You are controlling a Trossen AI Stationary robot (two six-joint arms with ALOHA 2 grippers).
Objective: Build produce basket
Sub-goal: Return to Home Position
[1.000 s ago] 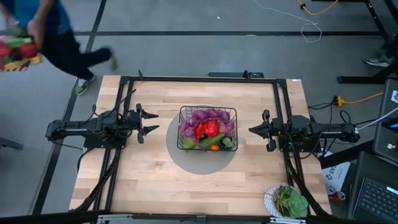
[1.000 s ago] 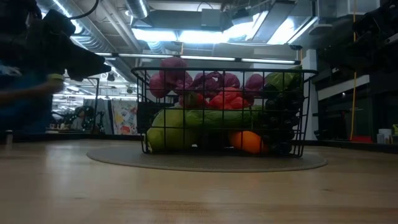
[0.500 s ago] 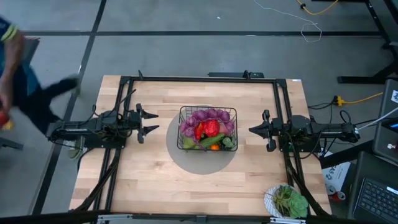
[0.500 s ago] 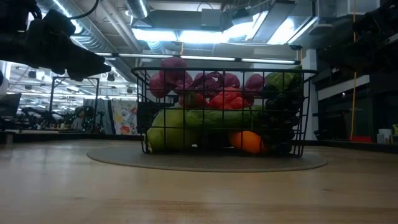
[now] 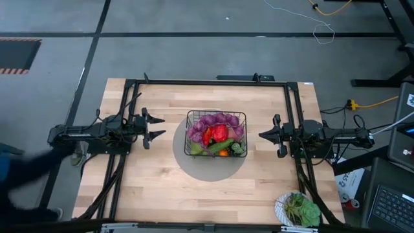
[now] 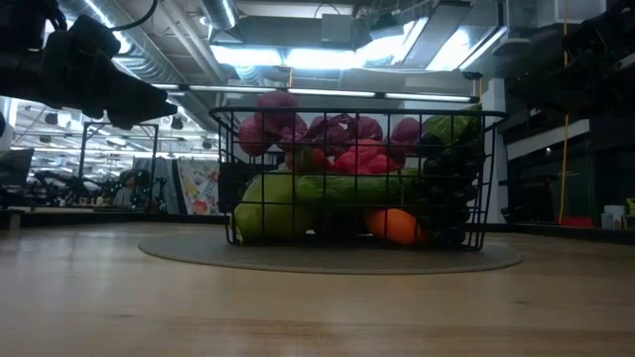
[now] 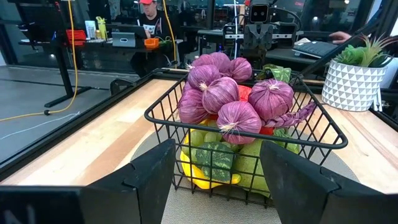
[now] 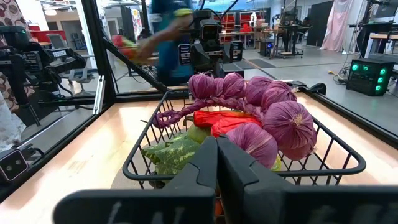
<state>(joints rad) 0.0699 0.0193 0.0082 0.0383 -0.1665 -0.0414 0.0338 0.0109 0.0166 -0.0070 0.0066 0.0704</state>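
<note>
At the left gripper [image 5: 160, 127]: spread wide on nothing, aimed at the basket [image 5: 216, 112] from well off to its left, above bare wood. In the left wrist view, two dark fingers [image 7: 149, 177] parted, with the basket's near side framed between them. At the right gripper [image 5: 261, 135]: pressed together, empty, pointing at the basket from well off to its right; in the right wrist view, fingers [image 8: 202, 171] closed into one dark wedge in front of the wire. Between the two arms, in the middle of the wooden table [image 5: 149, 188], on a round grey mat [image 5: 194, 169]: the basket upright, heaped with the produce [image 5: 210, 123]. On top, a string of purple garlic bulbs [image 7: 239, 121]; among and beneath these, a red pepper [image 5: 217, 134], a green cucumber [image 6: 337, 188] lying across, and an orange [image 6: 397, 226] low down against the mesh. At the table's near right corner, well apart from the basket, a leafy plant [image 5: 303, 210] in a white bowl [image 5: 279, 206]. Beyond the table's left edge, on the floor, a blurred dark figure [image 5: 19, 178].
</note>
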